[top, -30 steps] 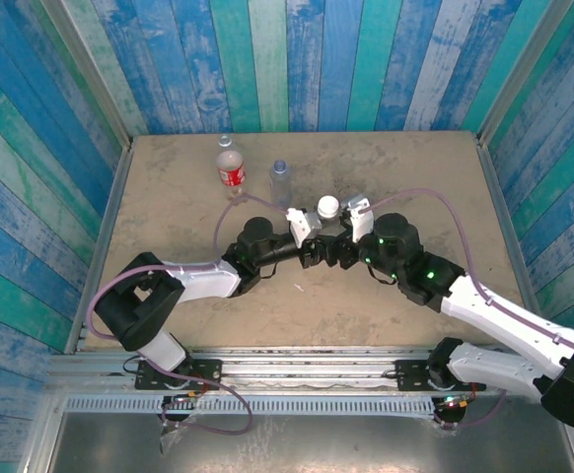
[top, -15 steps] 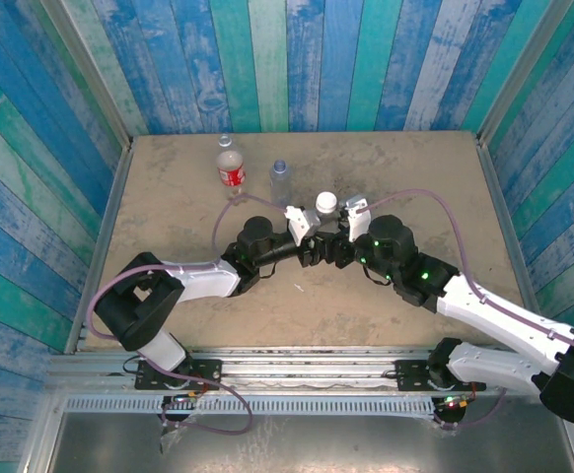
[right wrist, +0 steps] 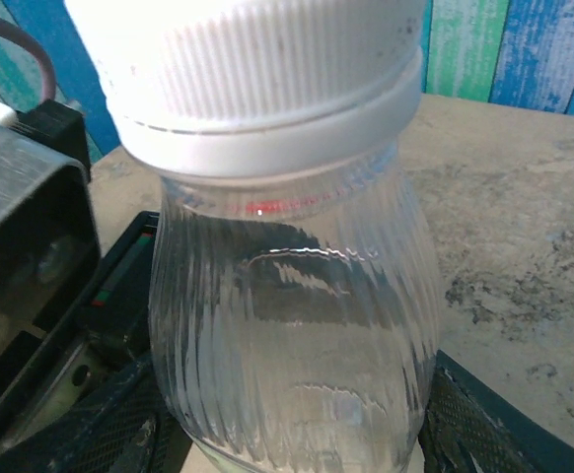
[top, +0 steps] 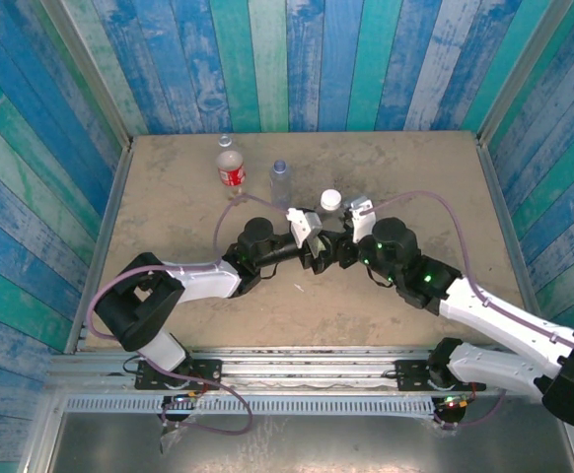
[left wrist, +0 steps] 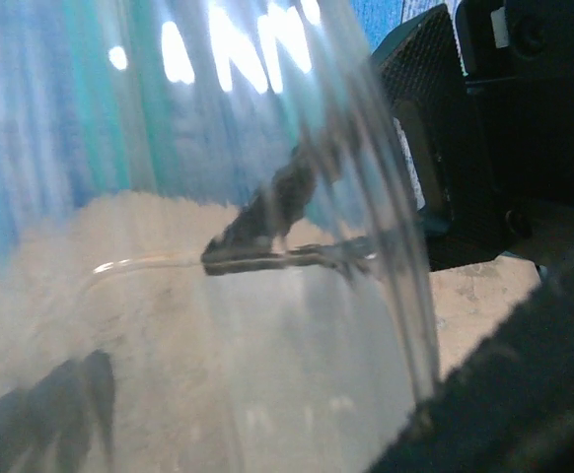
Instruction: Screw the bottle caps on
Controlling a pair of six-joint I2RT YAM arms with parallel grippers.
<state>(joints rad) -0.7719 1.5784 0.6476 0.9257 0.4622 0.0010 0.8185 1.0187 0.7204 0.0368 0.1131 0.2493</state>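
A clear ribbed bottle stands mid-table between my two grippers, with a white ridged cap on its neck. From above, that cap shows just beyond the meeting fingers. My right gripper is shut on the bottle's body, a mesh pad pressing each side. My left gripper faces it from the left with its jaws spread wide. Its camera looks straight into the bottle's wall, and one of its fingers sits blurred at the lower right.
A red-labelled bottle and a slimmer bluish bottle stand upright at the back, left of centre. Blue plank walls close in the table on three sides. Thin cables loop over the tabletop from both wrists.
My left gripper's jaws have spread apart, letting go of the bottle. The right gripper has narrowed onto the bottle's body, and the capped top has shifted slightly away from the arms.
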